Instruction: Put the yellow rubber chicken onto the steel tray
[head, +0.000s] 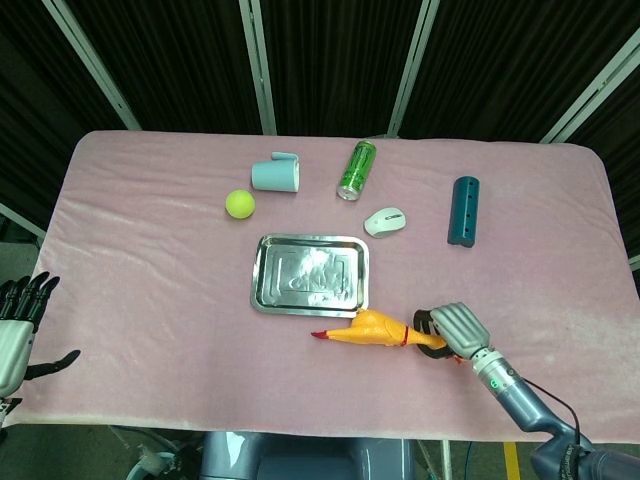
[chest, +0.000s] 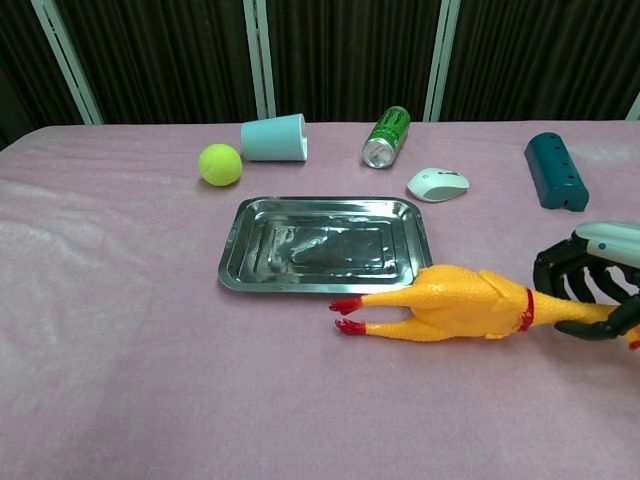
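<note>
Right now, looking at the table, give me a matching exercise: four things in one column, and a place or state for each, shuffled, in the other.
Things:
1. chicken
2. cup
3. ball
4. mouse

Places or states:
A. on its side at the far edge, behind the tray's left end
B. right of the can, beyond the tray's right corner
C. in front of the tray, head end in the right hand
D. just left of the cup

Pairs: 1-C, 2-A, 3-D, 4-B
</note>
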